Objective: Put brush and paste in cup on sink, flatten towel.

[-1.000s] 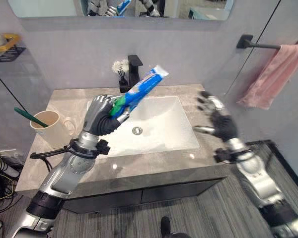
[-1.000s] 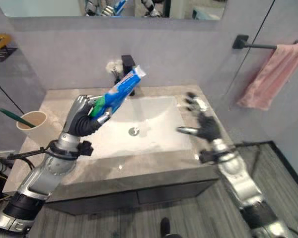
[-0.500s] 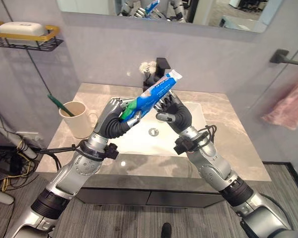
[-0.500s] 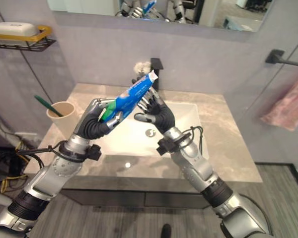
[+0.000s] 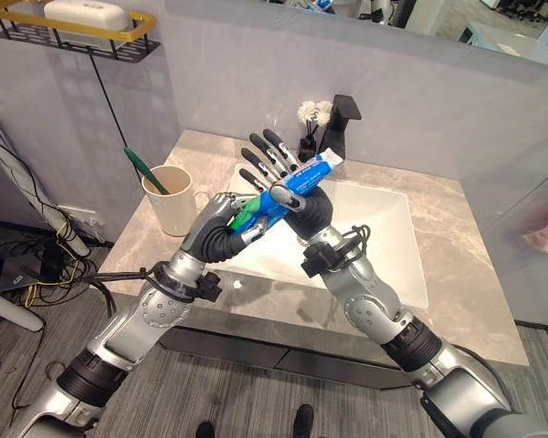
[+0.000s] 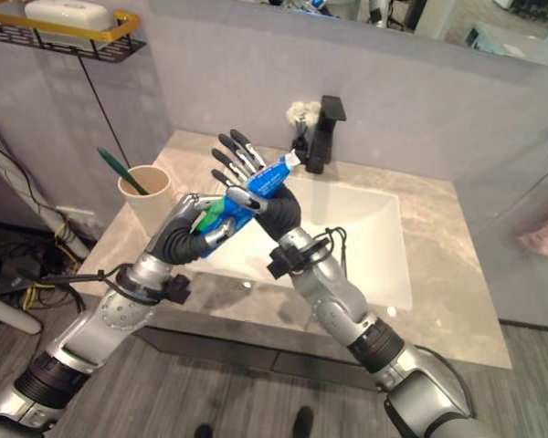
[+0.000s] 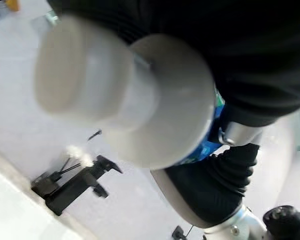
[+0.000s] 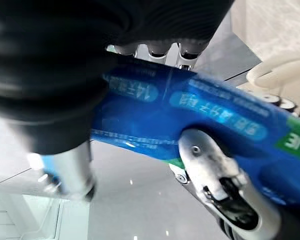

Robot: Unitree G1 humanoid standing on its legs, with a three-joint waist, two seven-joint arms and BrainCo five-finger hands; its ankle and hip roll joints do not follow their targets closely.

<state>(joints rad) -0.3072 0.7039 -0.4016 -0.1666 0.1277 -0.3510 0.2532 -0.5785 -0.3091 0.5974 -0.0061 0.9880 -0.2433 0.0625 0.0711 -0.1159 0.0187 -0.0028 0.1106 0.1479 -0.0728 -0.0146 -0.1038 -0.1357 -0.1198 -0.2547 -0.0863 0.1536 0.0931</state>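
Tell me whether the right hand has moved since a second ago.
Yes. The right hand has crossed from beside the sink, near the towel side, to the toothpaste tube above the basin.

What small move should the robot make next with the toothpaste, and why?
Probably close the right hand on the toothpaste tube: the left hand grips its green cap end, while the right hand's fingers stand straight behind the tube and the cup waits.
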